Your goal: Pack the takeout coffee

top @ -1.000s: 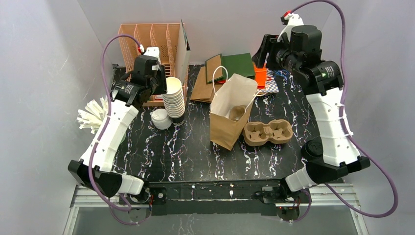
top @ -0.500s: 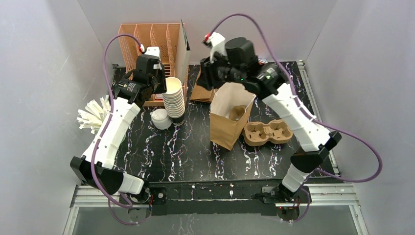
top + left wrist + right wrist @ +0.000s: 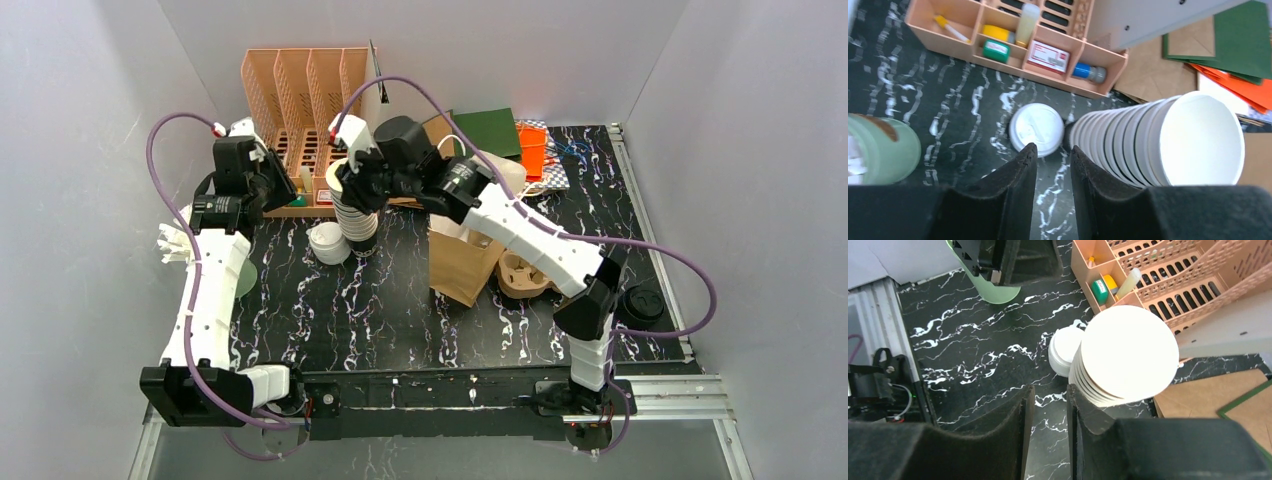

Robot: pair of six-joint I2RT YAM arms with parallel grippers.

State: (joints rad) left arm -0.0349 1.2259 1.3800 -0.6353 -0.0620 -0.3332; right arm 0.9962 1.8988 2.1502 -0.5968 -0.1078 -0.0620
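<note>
I take the tall stack of lidless cups (image 3: 356,208) as my marker. A short pile of white lids sits on the counter (image 3: 390,300) on the left-arm side of that stack. It stands tight against the stack's foot; I cannot tell whether they touch. The green cup (image 3: 996,291) is further out on the same side, under the left arm, and I cannot make out its lid. Nothing is packed yet, as far as I can see. The open paper bag (image 3: 462,262) stands on the other side of the stack, with the cup carrier (image 3: 522,272) just beyond it.

Both arms crowd this one spot. The right pincer (image 3: 1049,389) hangs right at the top of the stack, its jaws only slightly spread and holding nothing. The left pincer (image 3: 1053,150) looks down on the white lids from the left side, also slightly spread and empty.

My worries:
- Either gap looks too narrow for the lids. A descent like this would put a finger on the lids, denting them or tipping the pile.
- The pile is so close to the stack that a finger dropping between them could catch the rims and topple the column.
- With both wrists so close together, the arms may strike each other.
- A hard squeeze on the thin paper wall might crush a cup.
</note>
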